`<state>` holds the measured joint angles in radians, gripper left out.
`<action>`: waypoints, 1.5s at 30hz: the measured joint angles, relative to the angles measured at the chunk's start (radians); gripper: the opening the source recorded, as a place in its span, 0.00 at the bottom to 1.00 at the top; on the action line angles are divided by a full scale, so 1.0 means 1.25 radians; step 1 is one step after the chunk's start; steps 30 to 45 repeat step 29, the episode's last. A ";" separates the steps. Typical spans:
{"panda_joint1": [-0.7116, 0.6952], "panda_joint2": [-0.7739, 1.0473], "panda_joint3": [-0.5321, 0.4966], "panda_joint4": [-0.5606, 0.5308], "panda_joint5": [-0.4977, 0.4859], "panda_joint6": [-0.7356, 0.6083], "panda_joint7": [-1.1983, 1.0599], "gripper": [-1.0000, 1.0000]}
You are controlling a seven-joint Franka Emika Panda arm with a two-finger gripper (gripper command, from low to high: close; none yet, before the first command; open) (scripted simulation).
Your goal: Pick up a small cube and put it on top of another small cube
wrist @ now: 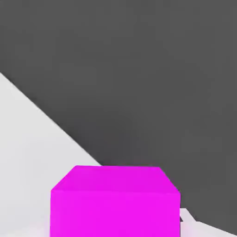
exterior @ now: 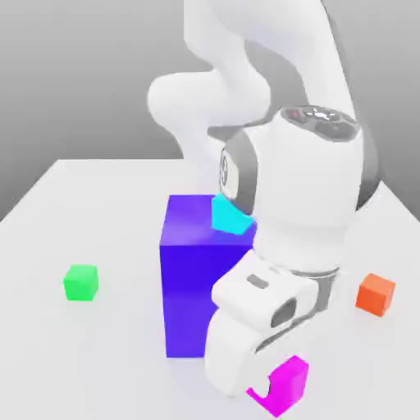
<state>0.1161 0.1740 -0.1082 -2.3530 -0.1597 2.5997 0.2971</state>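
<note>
On the exterior view's left a green cube point(exterior: 81, 281) sits alone on the white bench point(exterior: 74, 205). Further right stands the tall blue block point(exterior: 193, 279), and a cyan cube point(exterior: 229, 216) lies on its top, partly hidden by the white arm point(exterior: 303, 189). The arm bends down in front of the block. Its end effector point(exterior: 264, 387) is low, at the front edge of the bench – closed on the pink cube point(exterior: 283, 385), which is just right of the block's base. In the hand view the pink cube point(wrist: 115, 201) is very close to the camera. An orange cube point(exterior: 376, 294) rests on the exterior view's right, well apart from the others.
</note>
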 joint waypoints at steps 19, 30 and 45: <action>-0.393 -0.283 -0.342 -0.464 0.033 0.121 -0.098 0.00; -0.320 -0.114 -0.357 -0.462 0.236 0.281 -0.238 1.00; -0.320 -0.114 -0.357 -0.462 0.236 0.281 -0.238 1.00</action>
